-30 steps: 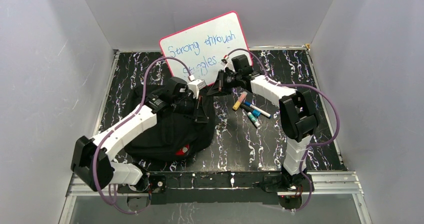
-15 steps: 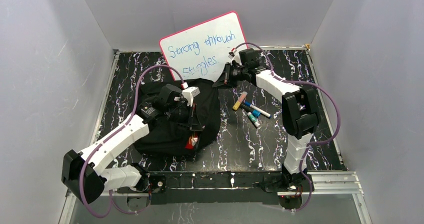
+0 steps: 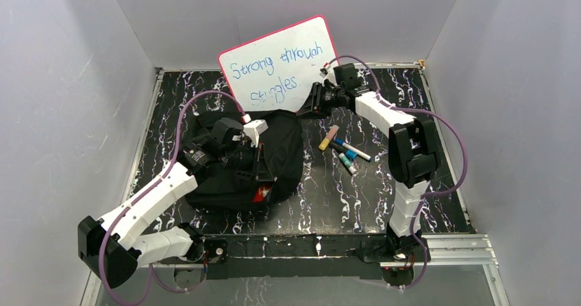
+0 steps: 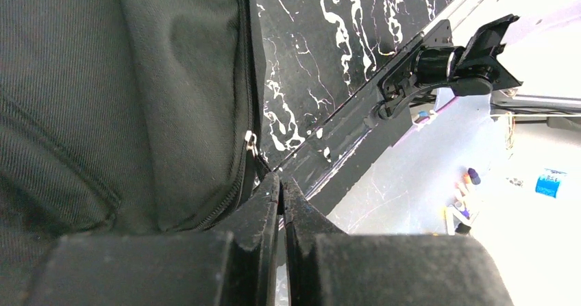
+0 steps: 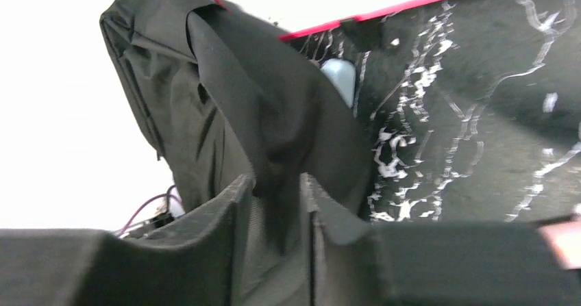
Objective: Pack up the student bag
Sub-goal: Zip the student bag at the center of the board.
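The student bag [image 3: 277, 148] lies black and crumpled left of the table's middle, below the whiteboard. My left gripper [image 3: 259, 170] is over its near right side. In the left wrist view its jaws [image 4: 281, 181] are pressed together on a thin black pull tab that runs from the zipper slider [image 4: 251, 142] on the bag [image 4: 137, 80]. My right gripper [image 3: 303, 111] is at the bag's far right corner. Its jaws [image 5: 275, 186] stand parted, with a fold of the bag's black fabric [image 5: 274, 114] hanging loose between the fingers.
A pink-edged whiteboard [image 3: 281, 63] with blue writing leans on the back wall. Several markers [image 3: 344, 150] lie right of the bag. A red patch [image 3: 260, 195] shows at the bag's near edge. White walls close in on both sides.
My left gripper has moved toward the near edge along the bag, still shut. My right gripper shifted back and right with the fabric, and its jaws have parted.
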